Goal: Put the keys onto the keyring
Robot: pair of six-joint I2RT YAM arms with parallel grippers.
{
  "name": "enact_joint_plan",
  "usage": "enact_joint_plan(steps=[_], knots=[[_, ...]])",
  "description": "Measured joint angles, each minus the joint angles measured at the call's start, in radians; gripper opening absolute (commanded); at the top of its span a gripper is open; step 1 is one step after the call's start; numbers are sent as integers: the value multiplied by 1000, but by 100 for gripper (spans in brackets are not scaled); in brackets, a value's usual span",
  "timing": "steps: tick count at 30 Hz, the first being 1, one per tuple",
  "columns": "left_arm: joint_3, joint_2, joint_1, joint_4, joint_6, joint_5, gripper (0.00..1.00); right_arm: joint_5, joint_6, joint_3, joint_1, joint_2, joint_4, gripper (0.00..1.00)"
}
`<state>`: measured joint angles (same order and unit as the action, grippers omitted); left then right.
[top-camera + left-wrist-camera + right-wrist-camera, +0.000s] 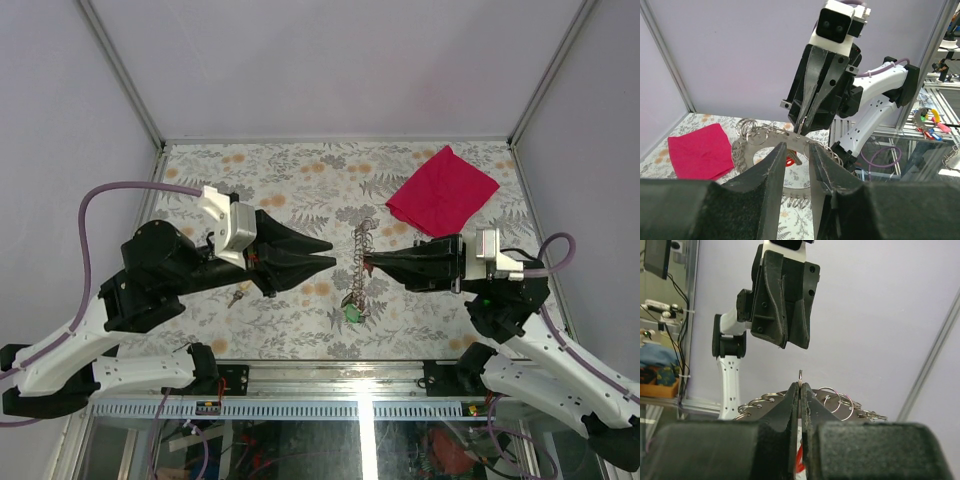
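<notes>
At the far left, a small key point(237, 296) lies on the flowered bench point(280, 180), just beside my left arm and touching nothing else. I cannot make out its colour for sure from above.

My left pincer point(333, 252) hangs above the bench and points right, toward the other arm. Its jaws stand a little apart, with a narrow gap between them. I see nothing in that gap, so this pincer is released. Its tips are near the keyring point(362, 240) but do not touch it.

Through the gap, in the left wrist view, the red key point(790, 161) shows low down against the keyring's flat metal plate. I cannot tell whether it hangs from one of the loops.

The keyring is held up off the bench, between my two pincers. It is a metal plate edged with many wire loops. A green tag point(352, 313) dangles at its near end.

My right pincer point(370, 262) points left and is clenched on the keyring. Its jaws are pressed together on the thin edge, which sticks up just above the tips.

Farther right, well apart from all this, a red cloth point(442, 190) lies flat at the back of the bench.
</notes>
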<state>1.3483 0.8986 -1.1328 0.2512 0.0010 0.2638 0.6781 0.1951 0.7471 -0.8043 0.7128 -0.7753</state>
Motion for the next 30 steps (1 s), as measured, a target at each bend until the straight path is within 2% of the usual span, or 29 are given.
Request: enact_joint_plan(steps=[9,26,30], knots=[[0,55,0,-30,0,25,25,-31,126,-6,0,46,-103,1],[0,93,0,-35,12,44,25,-6,140,-6,0,63,-124,1],[3,95,0,-35,14,48,23,-3,145,-6,0,65,-124,1]])
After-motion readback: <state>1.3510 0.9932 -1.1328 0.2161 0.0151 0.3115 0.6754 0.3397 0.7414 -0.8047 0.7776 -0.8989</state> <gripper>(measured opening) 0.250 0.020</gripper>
